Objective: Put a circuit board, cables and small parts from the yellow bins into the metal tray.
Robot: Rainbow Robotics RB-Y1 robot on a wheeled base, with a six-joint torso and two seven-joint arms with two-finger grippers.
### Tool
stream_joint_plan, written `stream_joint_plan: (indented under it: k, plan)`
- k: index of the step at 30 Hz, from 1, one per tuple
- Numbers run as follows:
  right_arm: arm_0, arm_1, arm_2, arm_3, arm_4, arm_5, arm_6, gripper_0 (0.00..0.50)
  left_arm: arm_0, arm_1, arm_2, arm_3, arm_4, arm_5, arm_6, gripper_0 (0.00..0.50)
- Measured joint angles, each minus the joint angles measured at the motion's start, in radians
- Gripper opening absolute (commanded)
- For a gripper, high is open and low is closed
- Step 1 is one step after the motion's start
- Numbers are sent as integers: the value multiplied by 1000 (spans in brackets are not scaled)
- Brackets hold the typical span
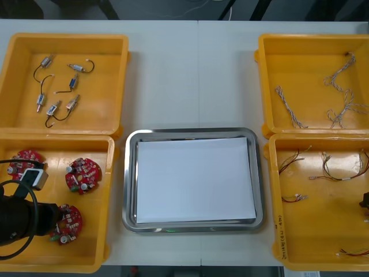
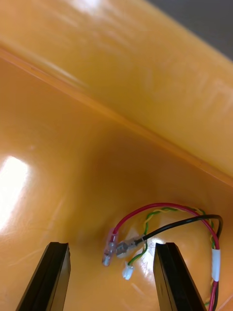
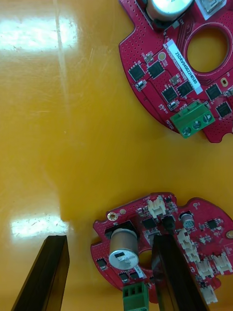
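Note:
My left gripper [image 3: 110, 241] is open low over the floor of the near left yellow bin [image 1: 109, 196]. A round red circuit board [image 3: 160, 243] lies partly between its fingers, one finger over the board's middle. A second board [image 3: 179, 63] lies farther ahead. In the front view the left arm [image 1: 23, 216] reaches over the board [image 1: 68, 223] nearest the front. My right gripper [image 2: 111, 248] is open in the near right yellow bin [image 1: 277, 231], and the connector ends of a red, yellow and black cable [image 2: 145, 233] lie between its fingers. The metal tray [image 1: 130, 179] is white inside.
One more board lies in the near left bin. The far left bin [image 1: 124, 69] holds several small metal parts [image 1: 72, 82]. The far right bin [image 1: 262, 86] holds twisted blue and white cables [image 1: 340, 92]. Red and yellow cables [image 1: 323, 170] lie in the near right bin.

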Motion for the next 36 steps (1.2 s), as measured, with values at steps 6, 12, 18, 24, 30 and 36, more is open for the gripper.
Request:
stream_joint_plan:
  k: [6,12,18,24,30,36]
  plan:
    - [15,0,20,17,0,-42,0,500,0,0,-12,5,-10,-10,0,500]
    - [19,0,20,17,0,-42,0,138,0,0,-13,6,-11,-10,0,303]
    - [19,0,20,17,0,-44,0,0,0,0,-13,6,-12,-10,0,302]
    - [19,0,20,16,0,-49,0,0,0,0,-13,6,-12,-10,0,0]
    - [19,-3,19,-31,-8,-29,0,0,0,0,-13,6,-11,-10,0,0]
    - [20,-27,18,-127,-30,42,0,0,0,0,-13,6,-11,-10,0,0]
